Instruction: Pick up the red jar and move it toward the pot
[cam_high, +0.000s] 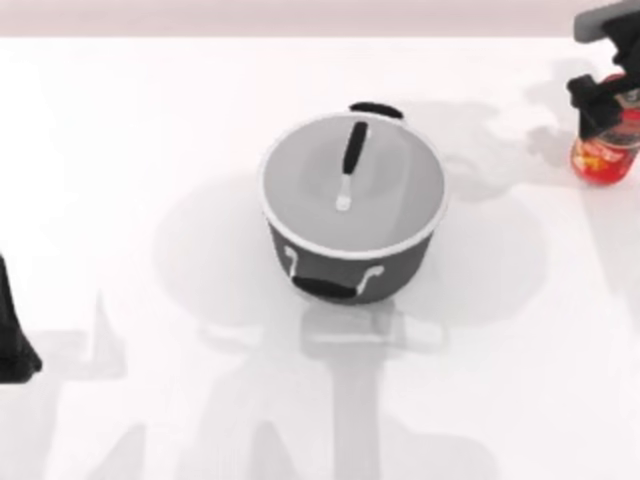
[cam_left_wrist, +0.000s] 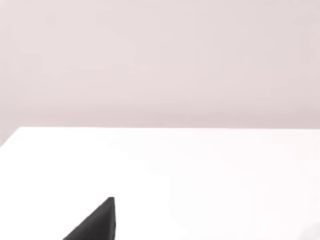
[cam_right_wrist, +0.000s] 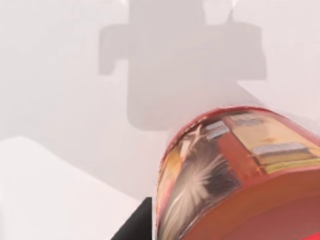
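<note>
Red translucent cylindrical jar sits clenched between the right gripper's jaws, well apart from the large dark grey round pot.

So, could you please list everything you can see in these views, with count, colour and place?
pot: one, dark grey with a grey lid, white rim and black handles, at the middle of the table.
red jar: one, translucent red with a red-yellow label, at the table's far right edge, in the right gripper.
table: one, white, under everything.
right gripper: one, black, at the top view's upper right, closed on the red jar.
left gripper: one, black, parked at the table's left edge.
</note>
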